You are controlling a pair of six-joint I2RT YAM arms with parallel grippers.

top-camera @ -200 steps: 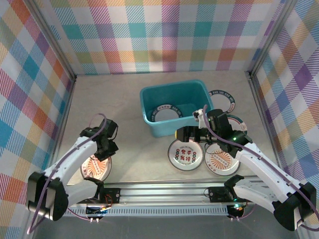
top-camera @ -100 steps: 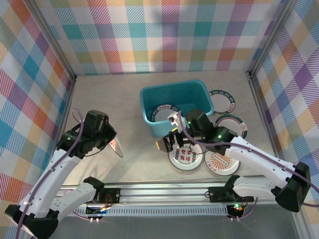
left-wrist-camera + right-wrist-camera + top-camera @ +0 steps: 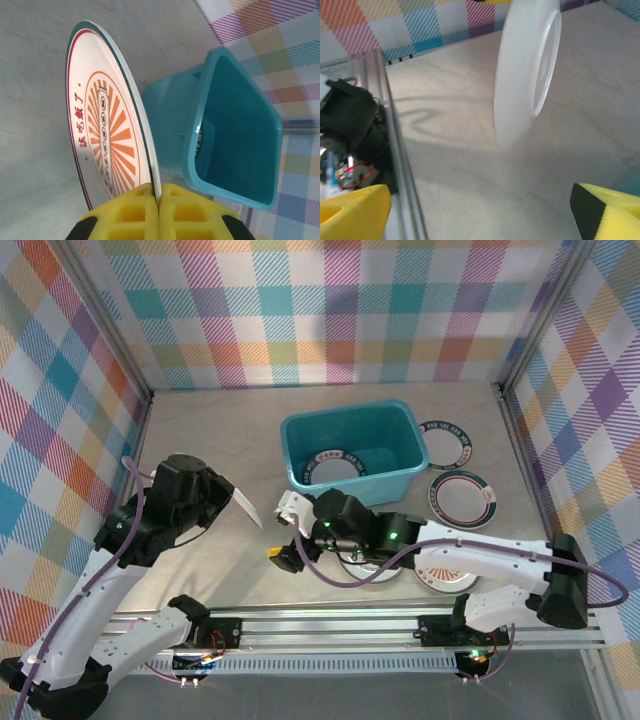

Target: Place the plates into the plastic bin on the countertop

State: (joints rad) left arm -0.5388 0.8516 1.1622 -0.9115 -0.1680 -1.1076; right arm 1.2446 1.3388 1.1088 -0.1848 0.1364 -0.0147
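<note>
Teal-blue rectangular plastic bin point(image 3: 370, 488) sits at the centre of the overhead view on the beige-grey matte countertop point(image 3: 200, 430). One dark-rimmed round plate point(image 3: 333, 469) lies flat inside it. At centre left, the left gripper point(image 3: 226, 502) is clenched on the rim of a small round orange sunburst plate point(image 3: 243, 506). The plate stands on edge above the countertop, left of the bin and apart from it. In the left wrist view, yellow fingertips point(image 3: 135, 212) pinch that plate's lower edge, with the bin at the right of the frame. The right gripper point(image 3: 287, 530) hangs at lower centre of the overhead view, between the held plate and the bin's near wall. Its jaws are spread wide with nothing between them. To the right of the bin, a ring-patterned plate point(image 3: 445, 445) lies flat just beside its wall, and a teal-rimmed plate point(image 3: 462, 497) lies below that. An orange-patterned plate point(image 3: 440, 575) is partly hidden under the right arm.
</note>
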